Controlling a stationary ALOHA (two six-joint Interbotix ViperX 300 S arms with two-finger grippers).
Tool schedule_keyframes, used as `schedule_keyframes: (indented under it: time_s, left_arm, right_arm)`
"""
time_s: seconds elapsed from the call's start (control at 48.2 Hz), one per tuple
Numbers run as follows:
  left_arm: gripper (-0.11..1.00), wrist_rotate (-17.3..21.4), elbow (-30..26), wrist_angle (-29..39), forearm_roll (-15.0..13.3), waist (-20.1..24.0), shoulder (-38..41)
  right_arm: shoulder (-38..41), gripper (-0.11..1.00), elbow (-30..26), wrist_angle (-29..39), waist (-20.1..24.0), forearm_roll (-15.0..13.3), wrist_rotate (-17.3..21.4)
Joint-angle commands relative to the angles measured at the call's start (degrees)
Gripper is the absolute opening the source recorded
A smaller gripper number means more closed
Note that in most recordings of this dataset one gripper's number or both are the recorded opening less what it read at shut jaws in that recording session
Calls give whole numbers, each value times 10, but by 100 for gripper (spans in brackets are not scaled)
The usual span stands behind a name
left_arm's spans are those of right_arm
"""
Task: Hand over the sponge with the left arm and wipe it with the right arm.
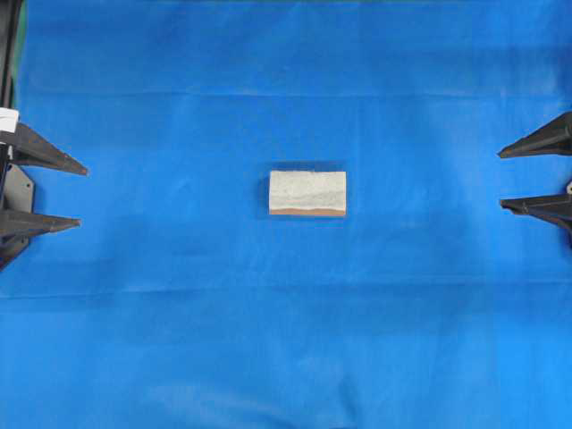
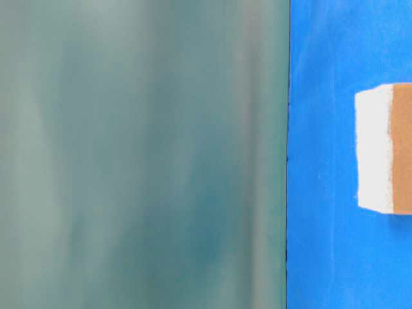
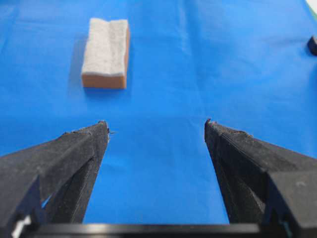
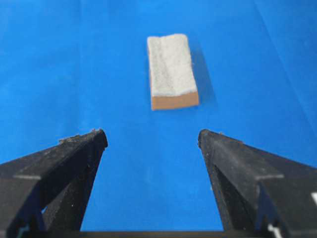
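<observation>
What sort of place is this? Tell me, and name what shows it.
Most likely a robot lab tabletop for manipulation trials: a plain blue cloth covers the surface, a lone sponge lies mid-table, and the open left gripper and right gripper face it.

in the overhead view the plain black left arm is cut by the left edge, so only its two pointed fingers and a bit of white clip show; the black right arm is cut by the right edge down to two finger points. at table level a blurred grey-green surface fills most of the view and cannot be identified, and the pale grey-white sponge with an orange-brown layer runs off the right edge.
</observation>
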Motion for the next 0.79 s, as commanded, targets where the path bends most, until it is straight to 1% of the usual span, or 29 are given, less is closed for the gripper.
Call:
schedule_keyframes:
  time_s: [0.0,0.456,0.767]
  left_arm:
    - [75,0,-7,-2,1,-1,2]
    - [75,0,-8,-2,1,-1,2]
    - [75,-1,-6,0,1,23,2]
  right_arm:
    - [4,73,-8,-8,-3,2,1]
    - [4,73,-8,-10,-7,0,0]
    - [4,73,-8,-10,-7,0,1]
